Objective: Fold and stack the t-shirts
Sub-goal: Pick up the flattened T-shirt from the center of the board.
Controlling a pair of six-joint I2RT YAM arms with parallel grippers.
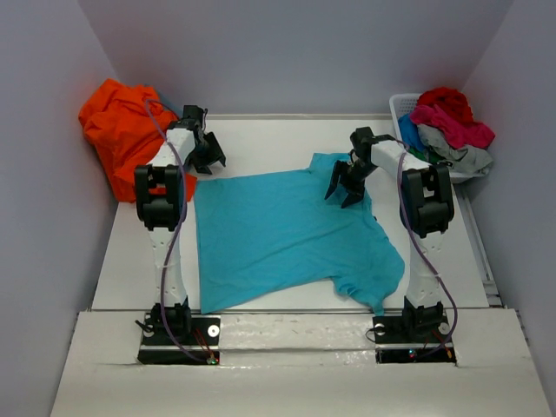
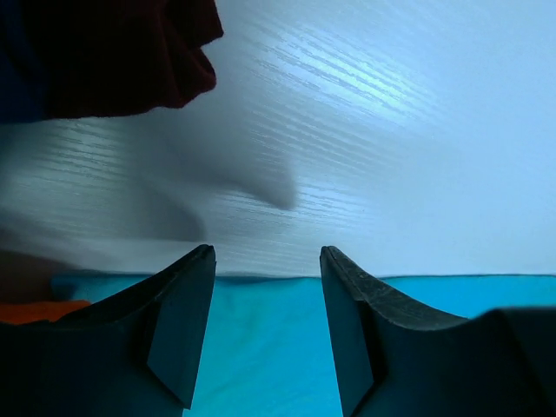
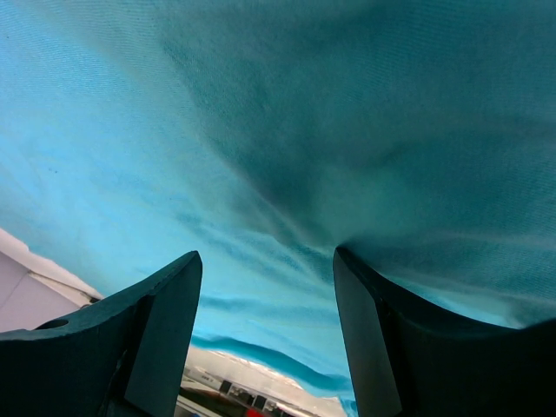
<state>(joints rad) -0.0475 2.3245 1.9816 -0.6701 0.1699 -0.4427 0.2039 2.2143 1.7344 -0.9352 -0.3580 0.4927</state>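
Over the turquoise t-shirt (image 1: 278,234), right gripper (image 1: 346,187) gapes wide, contact with cloth unclear; left gripper (image 1: 206,155) wide, empty.

One shirt (image 1: 278,234) lies spread flat at the centre of the table (image 1: 261,139). The left gripper (image 1: 211,165) stands just beyond its far left corner, the right gripper (image 1: 344,196) over its far right part. A heap (image 1: 117,130) lies far left, on the table. A basket (image 1: 400,109) stands far right, with a pile (image 1: 447,122) in it.

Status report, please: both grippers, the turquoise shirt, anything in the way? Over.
Left gripper open, empty, at far left corner of turquoise t-shirt. Right gripper open, empty, over its collar side. Shirt spread out, unfolded. Nothing lying on it.
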